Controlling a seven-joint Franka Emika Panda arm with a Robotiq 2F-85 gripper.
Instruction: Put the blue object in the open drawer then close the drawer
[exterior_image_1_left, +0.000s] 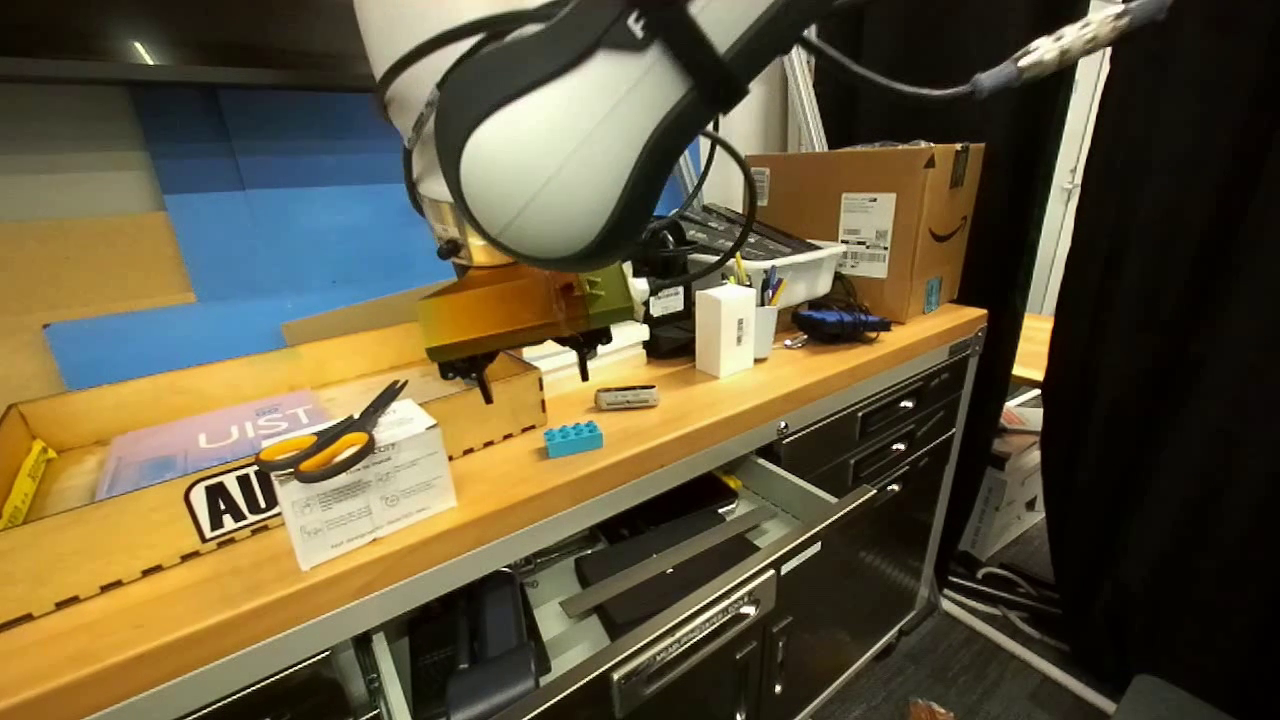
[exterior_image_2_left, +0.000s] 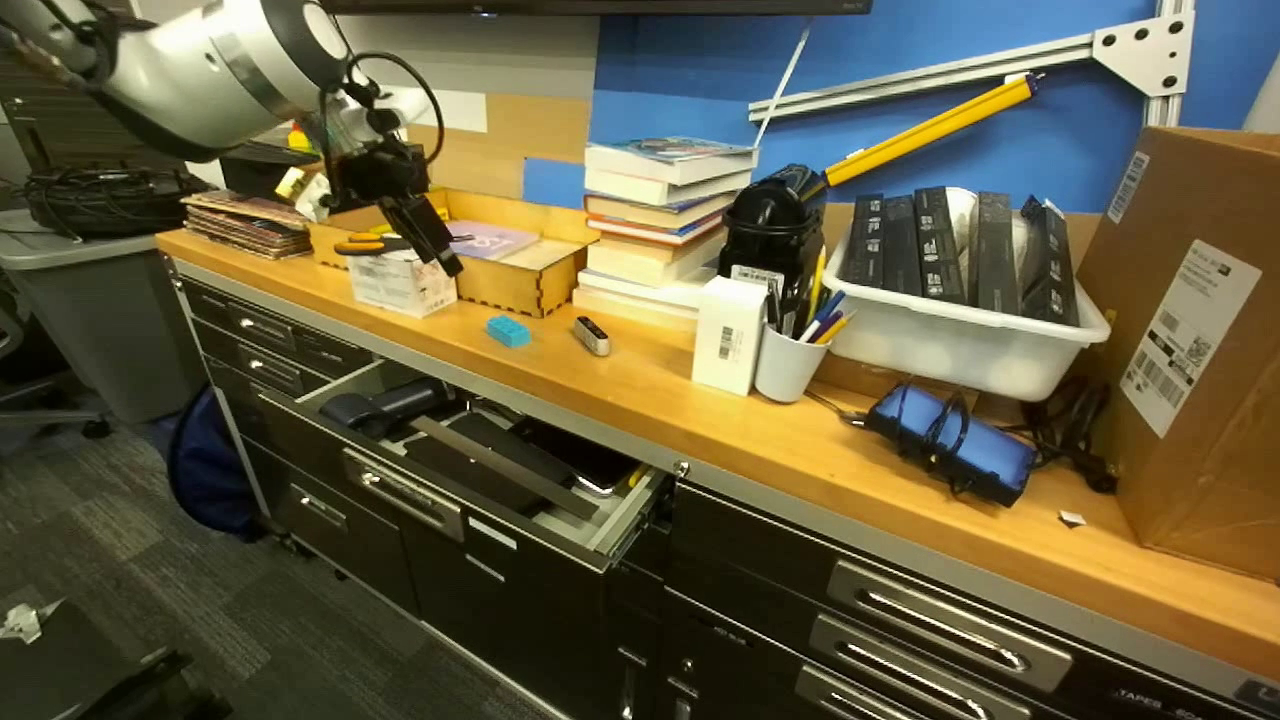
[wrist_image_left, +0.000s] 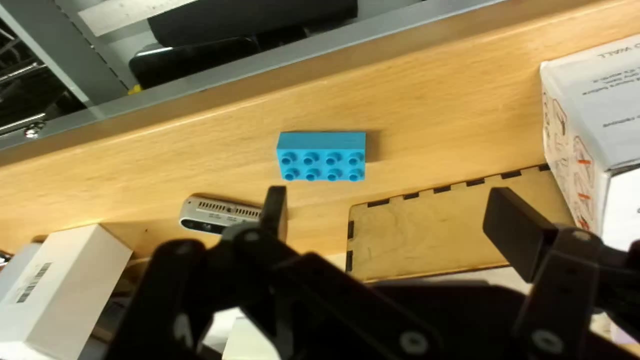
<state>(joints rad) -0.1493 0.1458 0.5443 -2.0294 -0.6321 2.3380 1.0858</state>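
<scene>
The blue object is a small teal-blue studded block lying flat on the wooden worktop, near its front edge. It also shows in the other views. The black drawer below the worktop is pulled open, its handle strip across the front; dark items and a metal strip lie inside. Part of the drawer shows at the top of the wrist view. My gripper is open and empty above the worktop, its fingers apart. The block lies beyond the fingertips in the wrist view, not between them.
A small grey sensor bar lies close to the block. A white box with scissors on top and a wooden tray stand nearby. A small white box, pen cup and book stack are also there.
</scene>
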